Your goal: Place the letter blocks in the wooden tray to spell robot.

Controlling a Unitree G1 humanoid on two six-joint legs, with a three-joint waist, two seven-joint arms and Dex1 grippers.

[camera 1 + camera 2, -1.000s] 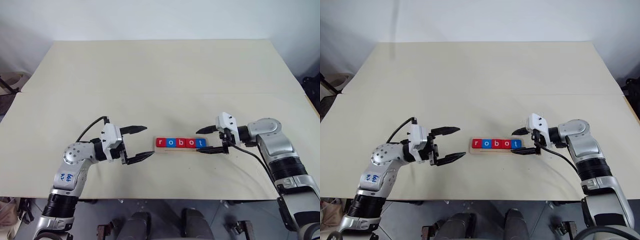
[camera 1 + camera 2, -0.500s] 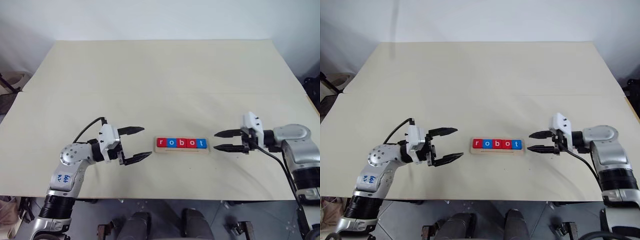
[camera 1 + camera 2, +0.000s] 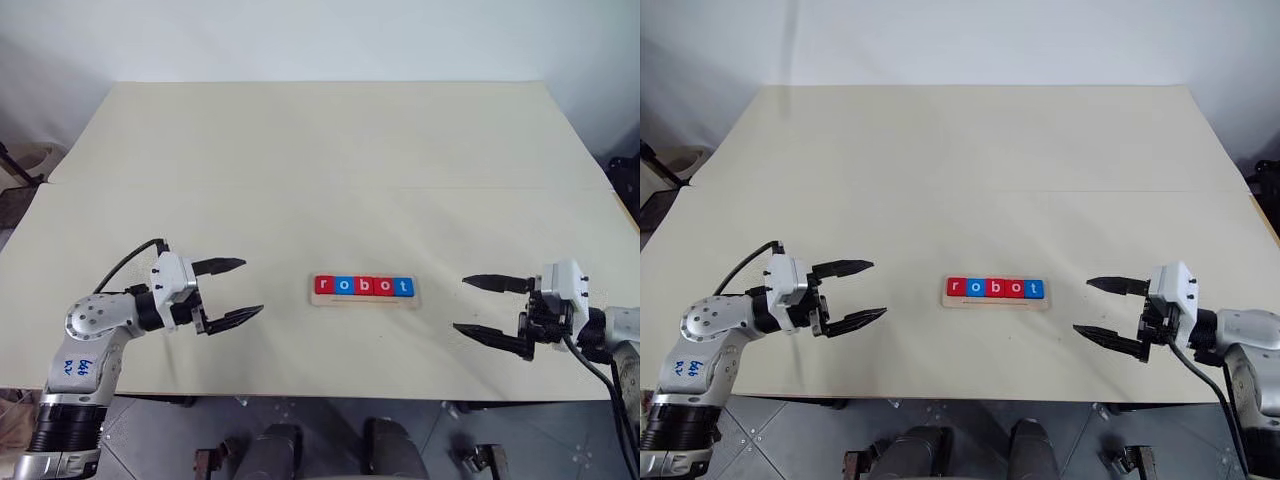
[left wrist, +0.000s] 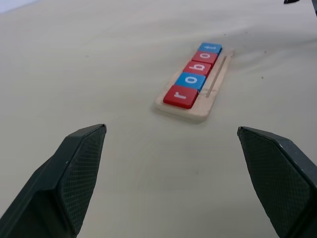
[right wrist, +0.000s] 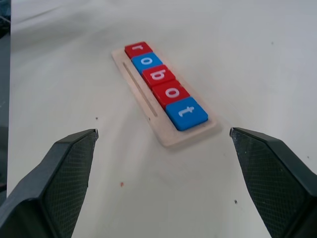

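Both arms drawn outward since a second ago, right gripper now lower right, spread wide, empty, left gripper lower left, also wide, wooden tray at centre unmoved, letter blocks reading "robot"

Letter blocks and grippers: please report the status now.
Left gripper open, empty. Right gripper open, empty. Five letter blocks in wooden tray, spelling robot. Nothing in the way.
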